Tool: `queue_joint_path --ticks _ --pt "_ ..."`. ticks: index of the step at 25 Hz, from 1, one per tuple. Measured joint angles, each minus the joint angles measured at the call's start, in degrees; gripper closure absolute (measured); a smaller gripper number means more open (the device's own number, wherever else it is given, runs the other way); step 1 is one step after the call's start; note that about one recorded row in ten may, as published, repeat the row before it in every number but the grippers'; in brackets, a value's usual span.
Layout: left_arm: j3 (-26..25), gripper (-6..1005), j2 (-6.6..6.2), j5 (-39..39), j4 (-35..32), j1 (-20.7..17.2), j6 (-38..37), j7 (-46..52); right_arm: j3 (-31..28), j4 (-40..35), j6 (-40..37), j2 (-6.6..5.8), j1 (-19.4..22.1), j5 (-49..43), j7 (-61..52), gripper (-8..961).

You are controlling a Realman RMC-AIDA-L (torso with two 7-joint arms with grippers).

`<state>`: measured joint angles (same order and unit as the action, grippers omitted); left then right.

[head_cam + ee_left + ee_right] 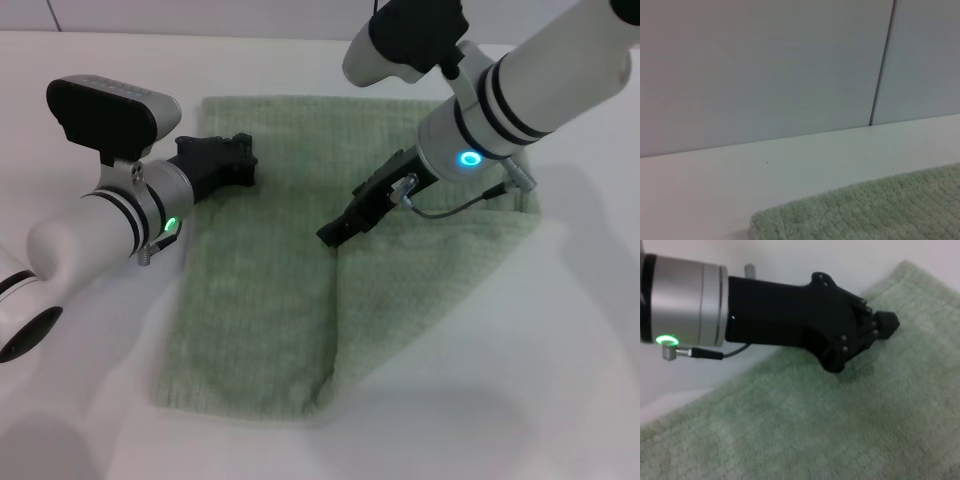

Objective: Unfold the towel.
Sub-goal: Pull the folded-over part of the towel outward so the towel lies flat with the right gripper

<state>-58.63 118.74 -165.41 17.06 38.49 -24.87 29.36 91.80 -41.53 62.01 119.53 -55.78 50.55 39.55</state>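
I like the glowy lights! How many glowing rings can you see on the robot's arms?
2. A green ring on the left arm's wrist, beside the towel's left edge, and a blue ring on the right arm's wrist, above the towel. Others may be hidden.

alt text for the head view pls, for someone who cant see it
A pale green towel lies on a white table, its right part folded over in a second layer. The left tool rests at its far left edge; the right tool touches the fold's edge near the middle.

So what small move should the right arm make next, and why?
Probably pinch the flap's edge: the right tool sits at the folded edge of the towel, while the left tool rests on its far left part.
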Motion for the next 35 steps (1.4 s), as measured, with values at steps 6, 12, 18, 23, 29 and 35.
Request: queue_joint_path --ticks 6,12,18,23,29,35 --pt "0.0 938 0.0 0.0 0.0 0.0 0.0 0.0 0.4 1.6 -0.8 0.1 -0.8 0.3 0.5 145" --pt "0.0 935 0.0 0.0 0.0 0.0 0.0 0.0 0.9 2.6 -1.1 0.1 -1.0 0.4 0.7 145" --pt "0.0 932 0.0 0.0 0.3 0.0 0.0 0.0 1.1 4.1 -1.4 0.09 -1.5 0.5 0.8 144" --pt "0.0 930 -0.05 0.0 0.6 0.0 0.0 0.0 1.2 4.7 -1.7 0.09 -1.9 0.5 0.8 145" --pt "0.0 927 -0.09 0.0 0.6 -0.1 0.0 0.0 1.8 5.6 -1.7 0.09 -2.5 0.5 0.8 495" --pt "0.0 924 -0.09 0.0 0.6 -0.2 0.0 0.0 1.9 5.6 -1.7 0.09 -2.7 0.5 0.8 677"
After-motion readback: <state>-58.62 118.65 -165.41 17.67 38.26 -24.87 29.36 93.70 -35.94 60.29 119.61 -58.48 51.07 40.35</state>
